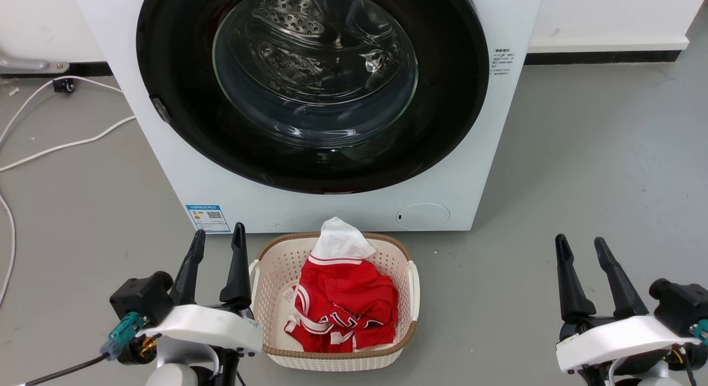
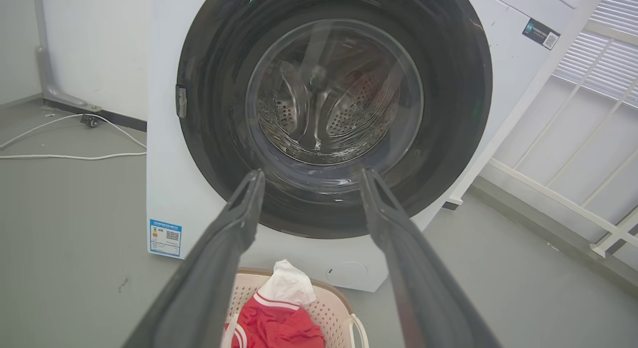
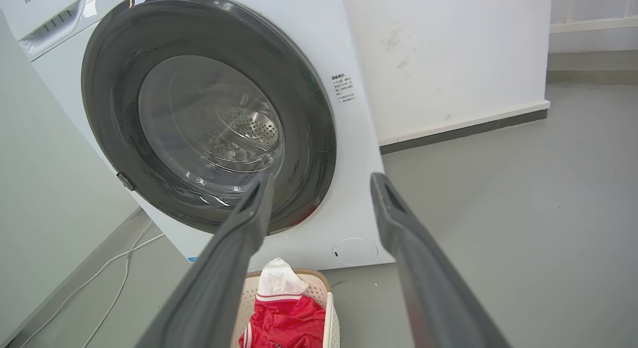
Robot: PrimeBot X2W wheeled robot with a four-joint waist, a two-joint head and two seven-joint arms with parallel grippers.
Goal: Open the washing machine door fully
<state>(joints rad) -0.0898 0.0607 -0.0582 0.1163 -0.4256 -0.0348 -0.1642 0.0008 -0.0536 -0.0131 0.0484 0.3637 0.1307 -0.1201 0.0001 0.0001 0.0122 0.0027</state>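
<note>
Closed door [image 1: 314, 87] at 12 o'clock, flush in washer [image 1: 332, 209] front. Wide-open left jaws at 7 o'clock and wide-open right jaws at 5 o'clock, holding nothing, well apart from door; basket [image 1: 332, 361] at 6 o'clock.

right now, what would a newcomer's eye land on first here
The glossy black washing machine door, looking shut on the white washing machine, dominates the top centre. Below it, a beige basket holds a bright red and white garment. The left gripper and right gripper flank it, both open.
</note>
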